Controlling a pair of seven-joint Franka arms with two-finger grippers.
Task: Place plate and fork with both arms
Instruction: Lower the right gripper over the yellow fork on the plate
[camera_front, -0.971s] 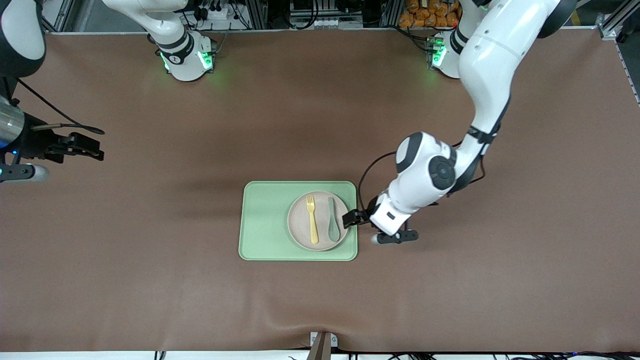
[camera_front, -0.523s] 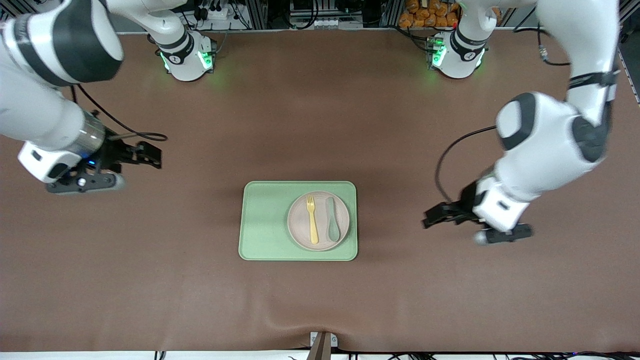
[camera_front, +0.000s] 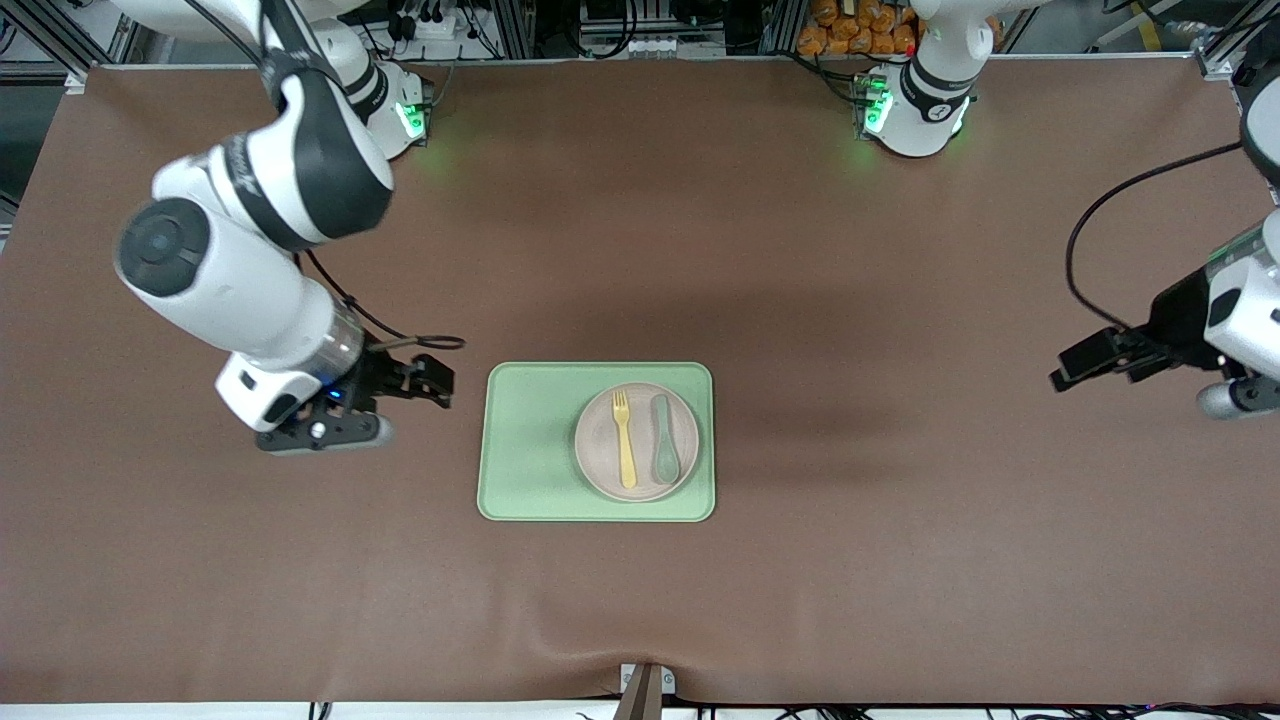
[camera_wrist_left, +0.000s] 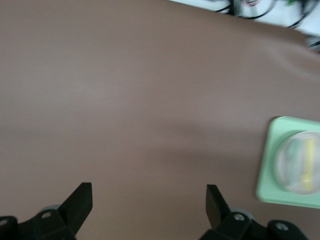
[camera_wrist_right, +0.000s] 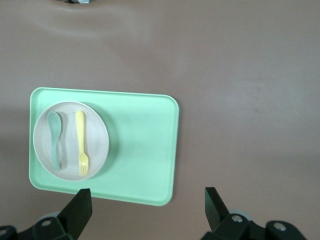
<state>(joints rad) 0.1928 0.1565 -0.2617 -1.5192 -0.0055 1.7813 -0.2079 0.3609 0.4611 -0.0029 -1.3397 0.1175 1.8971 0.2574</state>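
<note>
The plate (camera_front: 636, 441) already sits on the tray (camera_front: 530, 440), apparently done, fork (camera_front: 623, 438) and spoon (camera_front: 665, 450) resting inside; the right claw (camera_front: 432, 380) hovers released just beside the tray, the left claw (camera_front: 1085, 362) released, well apart.

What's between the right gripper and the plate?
In the front view, bare table and the tray's empty half separate the right gripper from the plate.

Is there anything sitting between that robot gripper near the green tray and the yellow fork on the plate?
Nothing visible blocks it. The right gripper hangs open over bare table beside the tray. The fork lies on the plate next to a green spoon. The left gripper draws away, open.
</note>
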